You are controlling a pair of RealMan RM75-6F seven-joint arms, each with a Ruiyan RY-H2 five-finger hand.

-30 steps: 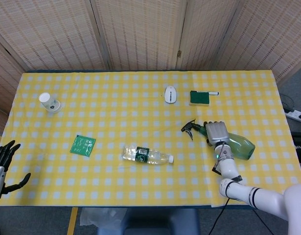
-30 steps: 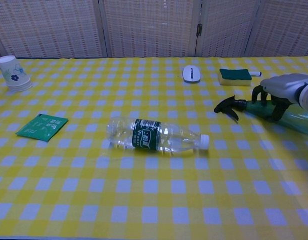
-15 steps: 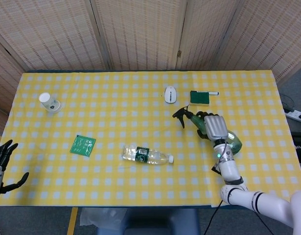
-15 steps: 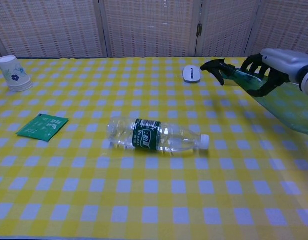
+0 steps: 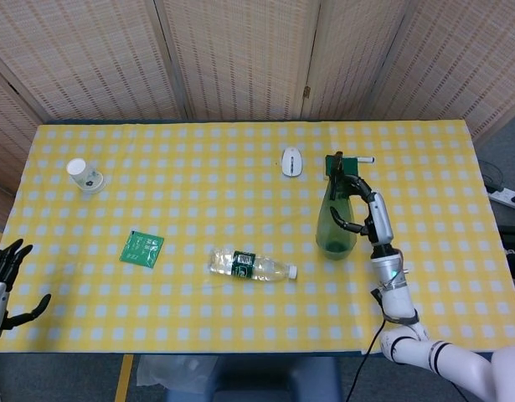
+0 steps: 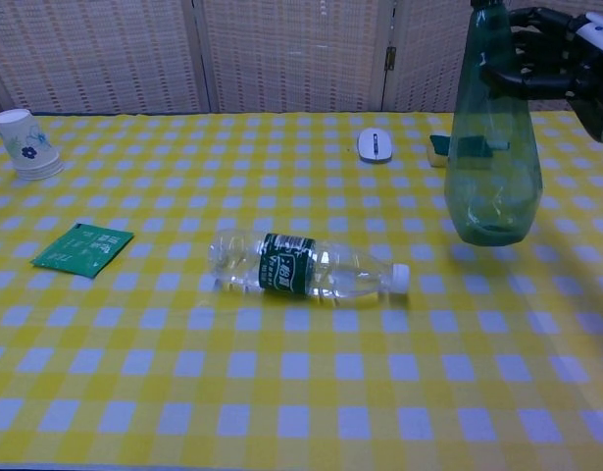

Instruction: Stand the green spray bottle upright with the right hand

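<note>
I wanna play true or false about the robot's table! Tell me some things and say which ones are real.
1. The right hand holds the green spray bottle. True.
2. The spray bottle lies flat. False: it is upright.
3. The clear water bottle stands up. False: it lies on its side.
4. A paper cup sits near the table's far left corner. True.
5. The left hand holds the green packet. False: it holds nothing.

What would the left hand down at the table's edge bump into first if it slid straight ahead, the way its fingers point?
Probably nothing soon. The left hand points up and slightly right over bare yellow checked tablecloth. The green packet lies off to its right, the paper cup far ahead; whether it reaches the cup is unclear.
</note>
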